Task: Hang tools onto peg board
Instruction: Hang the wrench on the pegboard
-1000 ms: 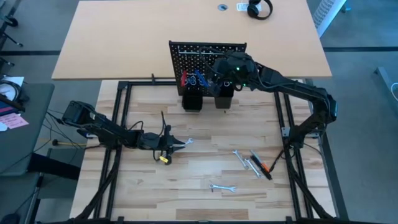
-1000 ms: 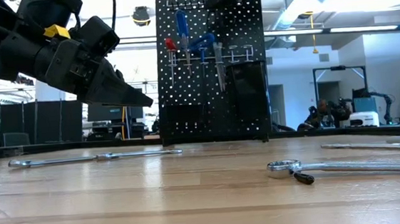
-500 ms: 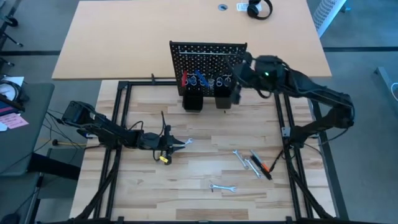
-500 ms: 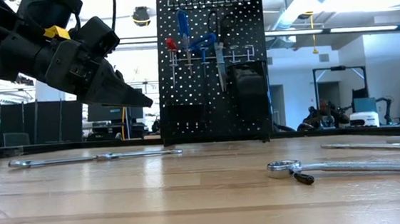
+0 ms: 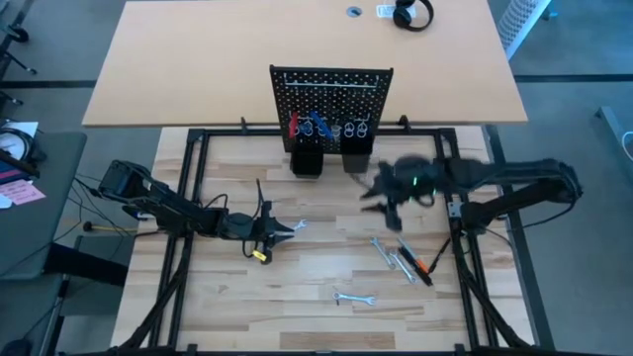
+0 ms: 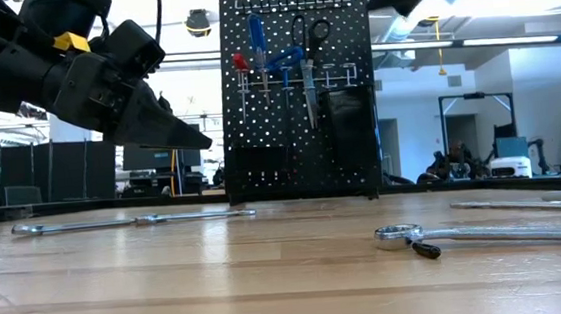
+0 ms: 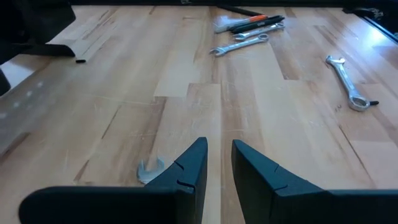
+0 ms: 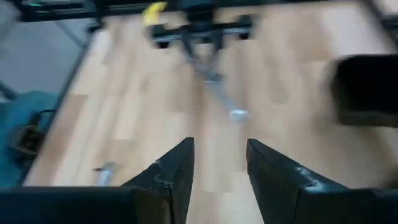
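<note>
Right gripper (image 8: 217, 165): fingers parted with a clear gap, nothing between them; it hangs above the table (image 5: 297, 297).
Peg board (image 5: 331, 94): upright behind this gripper, carrying blue-handled tools (image 6: 270, 52), a red-handled tool (image 6: 239, 63) and black scissors (image 6: 303, 37).
Loose tools: wrenches (image 5: 388, 253) and an orange-and-black tool (image 5: 420, 263) lie just in front of it.
Left gripper (image 7: 217, 163): far across the table, fingers slightly apart, empty, with a silver wrench (image 7: 149, 171) beside them.
</note>
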Robot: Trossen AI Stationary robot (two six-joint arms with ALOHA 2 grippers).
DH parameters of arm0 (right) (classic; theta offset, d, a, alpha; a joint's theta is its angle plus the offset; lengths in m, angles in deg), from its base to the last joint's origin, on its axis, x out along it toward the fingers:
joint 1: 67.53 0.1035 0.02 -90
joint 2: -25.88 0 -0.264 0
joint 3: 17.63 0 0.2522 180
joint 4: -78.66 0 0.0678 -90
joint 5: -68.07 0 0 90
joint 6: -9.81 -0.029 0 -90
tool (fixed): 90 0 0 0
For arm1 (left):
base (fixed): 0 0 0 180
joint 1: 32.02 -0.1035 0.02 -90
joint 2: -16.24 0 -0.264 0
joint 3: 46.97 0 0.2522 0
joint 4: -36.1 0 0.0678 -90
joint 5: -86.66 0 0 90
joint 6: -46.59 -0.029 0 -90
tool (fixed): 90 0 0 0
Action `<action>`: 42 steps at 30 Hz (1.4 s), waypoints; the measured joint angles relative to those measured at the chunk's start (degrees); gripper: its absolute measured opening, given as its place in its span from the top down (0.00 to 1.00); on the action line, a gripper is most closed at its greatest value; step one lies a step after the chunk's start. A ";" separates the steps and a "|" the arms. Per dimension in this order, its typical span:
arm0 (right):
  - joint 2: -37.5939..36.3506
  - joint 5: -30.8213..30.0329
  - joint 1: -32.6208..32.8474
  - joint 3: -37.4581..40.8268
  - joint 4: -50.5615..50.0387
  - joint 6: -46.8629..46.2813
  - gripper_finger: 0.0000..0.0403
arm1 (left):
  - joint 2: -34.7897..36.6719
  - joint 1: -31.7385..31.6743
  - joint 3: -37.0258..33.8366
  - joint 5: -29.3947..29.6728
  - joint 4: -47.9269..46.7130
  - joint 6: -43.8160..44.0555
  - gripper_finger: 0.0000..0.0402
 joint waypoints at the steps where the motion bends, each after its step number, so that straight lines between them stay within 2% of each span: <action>1: -0.14 0.02 2.04 3.51 5.36 -1.42 0.62 | 0.00 0.00 0.00 0.49 0.01 -0.30 0.83; 5: 2.08 -0.05 10.32 16.74 34.59 -3.74 0.62 | 0.00 0.00 0.00 2.99 0.00 -2.10 0.83; 7: 5.48 -1.32 13.61 21.94 49.74 -3.43 0.62 | 0.00 0.00 0.00 4.21 -0.09 -2.92 0.83; 9: 9.47 -3.92 16.05 24.93 60.64 -3.18 0.62 | 0.00 0.00 0.00 6.38 -0.11 -4.12 0.83; 11: 13.65 -7.60 17.59 26.42 68.44 -1.83 0.62 | 0.00 0.00 0.00 8.37 -0.25 -5.09 0.83; 14: 20.81 -13.55 18.89 26.42 74.72 -0.16 0.62 | 0.00 0.00 -0.02 12.72 -0.33 -5.66 0.83; 17: 27.57 -15.86 18.81 25.57 80.41 0.65 0.62 | 0.00 -0.02 -0.02 16.96 -0.33 -5.52 0.83; 22: 36.20 -18.88 17.59 22.57 83.82 0.53 0.62 | 0.00 -0.02 -0.02 18.93 -0.09 -4.07 0.83; 27: 40.12 -18.93 16.87 18.96 83.48 0.73 0.62 | 0.00 -0.02 -0.02 18.75 -0.18 -2.17 0.83; 29: 40.72 -18.93 16.93 18.29 83.22 2.05 0.62 | 0.00 -0.02 -0.02 16.17 -0.26 -1.91 0.83; 32: 40.63 -18.93 16.95 17.35 83.32 3.67 0.62 | 0.00 0.29 -0.03 8.48 -0.50 -1.66 0.83; 37: 39.63 -18.92 16.95 17.00 83.21 3.86 0.62 | -0.04 1.85 1.09 -0.06 -8.87 7.83 0.83; 40: 39.60 -18.91 16.95 17.02 82.66 3.86 0.62 | -0.04 2.69 2.31 0.63 -15.42 14.71 0.83; 42: 39.76 -18.93 16.93 17.02 82.33 3.86 0.62 | -0.04 2.61 2.53 3.56 -17.39 17.81 0.83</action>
